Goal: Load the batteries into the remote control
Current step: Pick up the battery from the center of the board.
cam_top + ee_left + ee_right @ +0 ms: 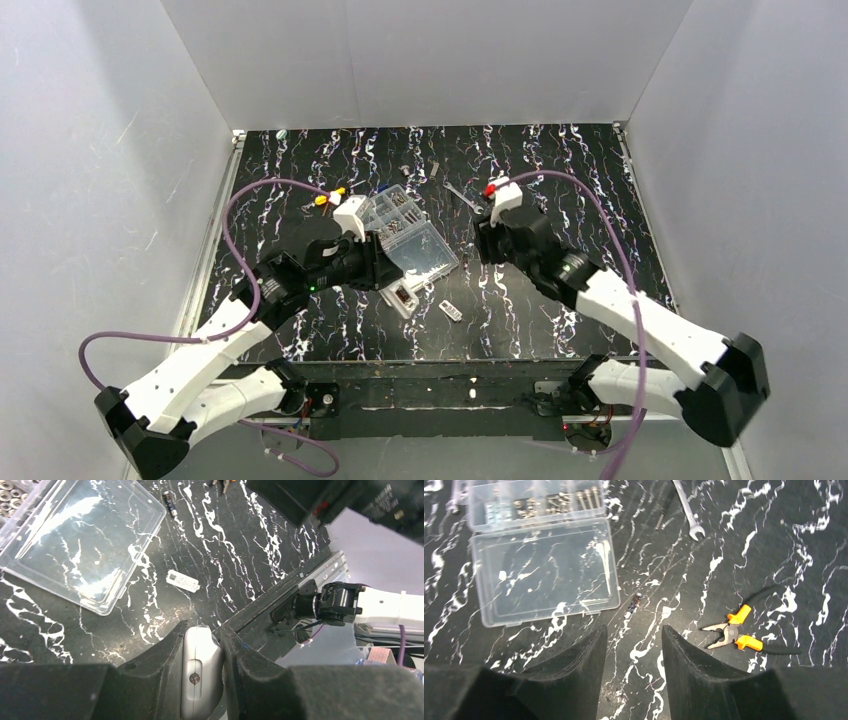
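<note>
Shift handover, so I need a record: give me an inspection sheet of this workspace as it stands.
Surface: black white-veined tabletop; no spills seen.
Job's things: remote control clamped in the left tool; one battery lying loose on the table; small white flat piece, possibly the cover, lying apart.
Clutter: open clear compartment box holding small hardware; orange-handled pliers; wrench.
Tools: left tool shut on the remote control; right tool open and empty, above the battery.
Cables: purple cable looping free on each arm.
Surroundings: white walls on three sides; nothing else seen.
</note>
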Motion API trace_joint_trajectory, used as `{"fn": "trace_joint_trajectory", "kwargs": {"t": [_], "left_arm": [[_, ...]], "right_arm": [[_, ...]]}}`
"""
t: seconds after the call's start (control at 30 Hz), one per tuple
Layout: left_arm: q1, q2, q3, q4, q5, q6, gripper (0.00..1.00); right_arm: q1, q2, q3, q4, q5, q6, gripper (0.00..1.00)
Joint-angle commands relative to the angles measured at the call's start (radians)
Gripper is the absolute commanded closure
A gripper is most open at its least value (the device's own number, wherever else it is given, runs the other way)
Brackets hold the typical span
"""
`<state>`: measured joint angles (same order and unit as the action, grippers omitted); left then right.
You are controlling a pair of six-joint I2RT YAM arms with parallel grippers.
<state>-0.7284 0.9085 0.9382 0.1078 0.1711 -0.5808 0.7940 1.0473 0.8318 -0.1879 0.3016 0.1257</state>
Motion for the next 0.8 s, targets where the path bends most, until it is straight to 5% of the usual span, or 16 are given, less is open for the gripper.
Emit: {"fn": "trace_joint_trajectory", "kwargs": {"t": [0.0,0.33,0.77], "left_arm": [[0.005,-0.038,0.027,-0.083,-0.061,0.015,1.00],[0.009,-0.051,0.031,-0.101,-0.048,0.011,1.00],[0.013,-0.048,0.045,-0.134,-0.020,-0.001,1.00]], "right_arm": [[-0.077,0.125,0.126,-0.100,0.014,0.132,0.49],[-0.111,0.342,0.124,-0.098,0.006,0.340,0.49],[-0.119,0.534,0.150,-0.053,-0.055,0.413,0.46]]}}
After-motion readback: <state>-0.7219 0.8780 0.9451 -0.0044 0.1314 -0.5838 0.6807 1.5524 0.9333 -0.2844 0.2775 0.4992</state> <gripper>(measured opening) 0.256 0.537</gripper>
